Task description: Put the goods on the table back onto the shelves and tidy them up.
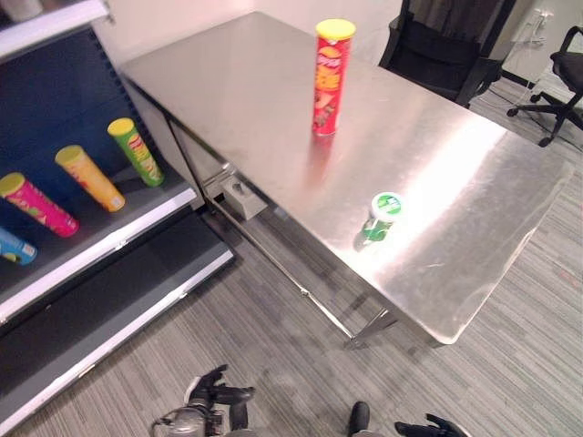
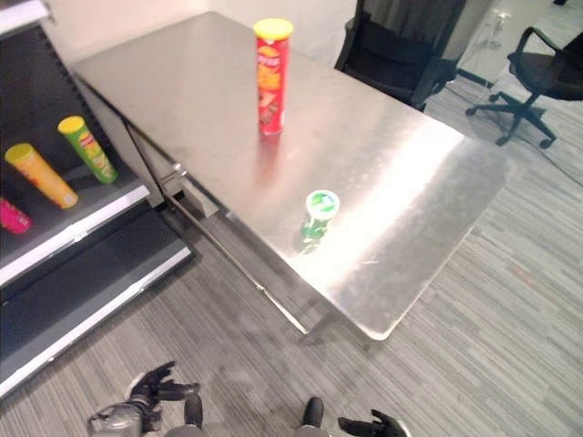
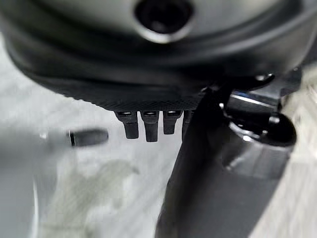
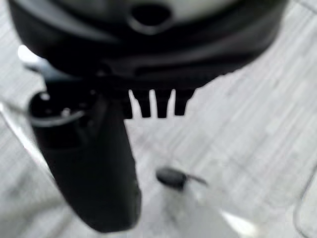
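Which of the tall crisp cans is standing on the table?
The red can with the yellow lid; the green, orange and pink cans stand on the shelf.

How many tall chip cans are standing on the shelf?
4: green can, orange can, pink can and a blue can at the picture's edge. More may be hidden past it.

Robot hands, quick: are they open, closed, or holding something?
Left hand: open, holding nothing, low over the floor.
Right hand: open, holding nothing, low over the floor.
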Available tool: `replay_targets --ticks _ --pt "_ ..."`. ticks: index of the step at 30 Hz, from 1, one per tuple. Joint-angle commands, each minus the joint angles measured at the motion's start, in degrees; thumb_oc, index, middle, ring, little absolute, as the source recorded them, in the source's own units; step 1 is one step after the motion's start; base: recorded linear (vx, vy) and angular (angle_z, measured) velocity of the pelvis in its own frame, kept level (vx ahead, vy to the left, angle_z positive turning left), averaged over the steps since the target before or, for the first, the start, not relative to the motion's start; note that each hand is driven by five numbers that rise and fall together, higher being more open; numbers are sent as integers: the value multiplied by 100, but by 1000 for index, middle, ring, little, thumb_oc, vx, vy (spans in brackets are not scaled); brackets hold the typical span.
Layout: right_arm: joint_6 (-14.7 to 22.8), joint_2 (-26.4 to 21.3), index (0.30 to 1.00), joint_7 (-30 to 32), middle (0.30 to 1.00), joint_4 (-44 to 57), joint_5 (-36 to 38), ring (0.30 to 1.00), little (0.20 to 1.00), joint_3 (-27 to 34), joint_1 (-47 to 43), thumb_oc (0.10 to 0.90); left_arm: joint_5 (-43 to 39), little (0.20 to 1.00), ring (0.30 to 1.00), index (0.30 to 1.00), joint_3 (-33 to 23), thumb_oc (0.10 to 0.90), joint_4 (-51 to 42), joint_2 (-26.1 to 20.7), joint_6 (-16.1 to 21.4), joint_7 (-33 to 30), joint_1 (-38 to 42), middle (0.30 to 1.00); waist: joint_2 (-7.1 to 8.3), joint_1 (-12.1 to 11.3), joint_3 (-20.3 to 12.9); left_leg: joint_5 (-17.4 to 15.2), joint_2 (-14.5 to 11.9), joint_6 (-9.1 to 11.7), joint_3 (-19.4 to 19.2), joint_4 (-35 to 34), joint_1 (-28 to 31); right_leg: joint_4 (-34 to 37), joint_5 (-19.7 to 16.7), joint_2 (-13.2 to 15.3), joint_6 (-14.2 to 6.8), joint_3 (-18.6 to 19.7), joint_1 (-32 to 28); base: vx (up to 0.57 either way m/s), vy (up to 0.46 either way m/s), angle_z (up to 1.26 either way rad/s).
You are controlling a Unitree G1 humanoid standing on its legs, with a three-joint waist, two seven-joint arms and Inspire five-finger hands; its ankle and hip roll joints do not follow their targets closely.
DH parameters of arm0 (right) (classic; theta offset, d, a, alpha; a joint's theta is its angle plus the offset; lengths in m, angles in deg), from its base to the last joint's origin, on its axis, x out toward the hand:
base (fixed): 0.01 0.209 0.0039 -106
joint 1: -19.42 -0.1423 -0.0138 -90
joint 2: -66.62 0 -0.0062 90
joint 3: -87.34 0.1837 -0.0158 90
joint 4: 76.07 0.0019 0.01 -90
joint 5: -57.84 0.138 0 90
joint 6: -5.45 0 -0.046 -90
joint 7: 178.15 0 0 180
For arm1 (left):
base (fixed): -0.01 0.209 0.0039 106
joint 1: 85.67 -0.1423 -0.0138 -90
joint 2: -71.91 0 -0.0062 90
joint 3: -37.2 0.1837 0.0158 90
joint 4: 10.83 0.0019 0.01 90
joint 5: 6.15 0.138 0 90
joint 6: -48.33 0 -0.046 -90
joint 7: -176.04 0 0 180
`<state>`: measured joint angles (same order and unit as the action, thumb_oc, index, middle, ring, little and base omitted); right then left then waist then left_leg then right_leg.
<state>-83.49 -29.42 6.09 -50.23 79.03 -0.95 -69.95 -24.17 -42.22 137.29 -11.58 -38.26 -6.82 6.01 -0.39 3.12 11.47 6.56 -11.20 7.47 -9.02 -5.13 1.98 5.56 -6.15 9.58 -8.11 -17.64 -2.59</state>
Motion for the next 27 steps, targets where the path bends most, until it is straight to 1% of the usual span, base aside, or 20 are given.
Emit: replay_targets --ticks 1,2,5,6,7,8,9,10,12,13,14,16,17,18,19,21,22,27 --pt "265 -302 900 -67 900 747 713 900 900 439 126 800 -110 900 900 900 -319 800 -217 -782 212 4 325 900 326 -84 139 -756 453 -111 94 13 155 -56 -17 377 -503 145 190 79 14 -15" --pt "397 -647 900 49 900 1238 828 900 900 994 307 800 49 900 900 900 -356 800 -164 -764 207 73 241 900 305 -11 93 -800 452 -103 36 13 231 -56 14 372 -507 160 140 96 45 -12" --pt "548 -1464 900 303 900 1599 702 900 900 1845 419 800 279 900 900 900 -392 800 -53 -683 200 151 110 900 256 71 8 -922 440 -93 -38 13 384 -56 92 331 -521 195 27 85 40 -1" --pt "544 -1465 900 303 900 1605 701 900 900 1854 424 800 279 900 900 900 -387 800 -52 -679 200 150 115 900 258 69 -4 -903 450 -98 -36 13 359 -56 78 340 -520 196 51 48 22 -1" --pt "596 -1750 900 352 900 1721 645 900 900 2045 425 800 328 900 900 900 -389 800 -60 -671 202 173 85 900 253 89 -29 -923 442 -97 -45 13 380 -56 86 344 -525 204 39 40 30 -1" --pt "755 -2144 900 436 900 2553 574 900 900 2356 461 800 401 900 900 900 -384 800 -46 -649 228 200 42 900 239 113 -57 -947 452 -97 -65 13 420 -56 96 330 -527 235 9 55 41 -4" --pt "834 -2262 900 459 900 3115 500 900 900 2478 525 800 432 900 900 900 -399 800 -29 -636 217 191 31 900 237 125 -77 -957 456 -98 -80 13 424 -56 98 332 -526 251 19 58 48 -8" --pt "1103 -2694 900 297 900 3900 539 900 900 2551 435 800 428 900 900 900 -429 800 13 -618 256 205 -16 900 237 125 -97 -993 446 -89 -111 13 477 -56 116 326 -528 270 -17 36 33 -12" --pt "1267 -3194 900 -128 900 4821 794 900 900 2480 326 800 417 900 900 900 -417 800 -46 -644 307 279 -114 900 242 96 -114 -994 438 -78 -126 13 498 -56 122 315 -518 293 -33 15 16 -19" --pt "1263 -3193 900 -130 900 4827 796 900 900 2488 332 800 417 900 900 900 -416 800 -48 -643 306 279 -113 900 247 99 -130 -973 449 -83 -121 13 469 -56 107 326 -516 291 -7 8 7 -16" --pt "1409 -3539 900 -479 900 5380 1209 900 900 2437 228 800 419 900 900 900 -359 800 -151 -662 352 379 -188 900 270 65 -162 -971 439 -70 -134 13 483 -56 113 322 -519 291 -21 7 8 -5" --pt "1415 -3802 900 -1018 900 5850 1733 900 900 2324 126 800 458 900 900 900 -317 800 -191 -669 391 493 -270 900 295 21 -218 -964 434 -54 -148 13 469 -56 113 332 -526 270 -19 15 8 5" --pt "1413 -3808 900 -1028 900 5848 1744 900 900 2329 131 800 459 900 900 900 -317 800 -191 -667 392 494 -272 900 292 22 -220 -965 434 -54 -147 13 468 -56 113 331 -526 269 -18 16 7 10" --pt "1324 -4068 900 -1557 900 6252 2219 900 900 1930 -66 800 435 900 900 900 -258 800 -122 -623 400 594 -365 900 330 -58 -282 -951 425 -32 -146 13 460 -56 109 351 -533 221 -47 15 5 10" --pt "1192 -4264 900 -1793 900 6547 2162 900 900 1560 -146 800 430 900 900 900 -262 800 -59 -579 385 637 -403 900 361 -115 -317 -943 426 -24 -134 13 457 -56 98 356 -532 204 -58 14 5 10" --pt "1085 -4316 900 -1959 900 6687 2270 900 900 1310 -194 800 452 900 900 900 -244 800 13 -522 376 675 -414 900 378 -157 -338 -938 425 -20 -118 13 445 -56 90 367 -533 170 -62 1 0 8" --pt "1086 -4317 900 -1959 900 6683 2270 900 900 1299 -206 800 453 900 900 900 -249 800 14 -521 377 675 -415 900 378 -151 -339 -938 425 -21 -117 13 444 -56 90 367 -534 169 -61 -3 1 15" --pt "926 -4158 900 -2007 900 6587 2093 900 900 846 -315 800 332 900 900 900 -241 800 28 -459 359 711 -449 900 390 -257 -369 -928 445 -29 -63 13 406 -56 73 415 -544 90 -86 -1 3 10"
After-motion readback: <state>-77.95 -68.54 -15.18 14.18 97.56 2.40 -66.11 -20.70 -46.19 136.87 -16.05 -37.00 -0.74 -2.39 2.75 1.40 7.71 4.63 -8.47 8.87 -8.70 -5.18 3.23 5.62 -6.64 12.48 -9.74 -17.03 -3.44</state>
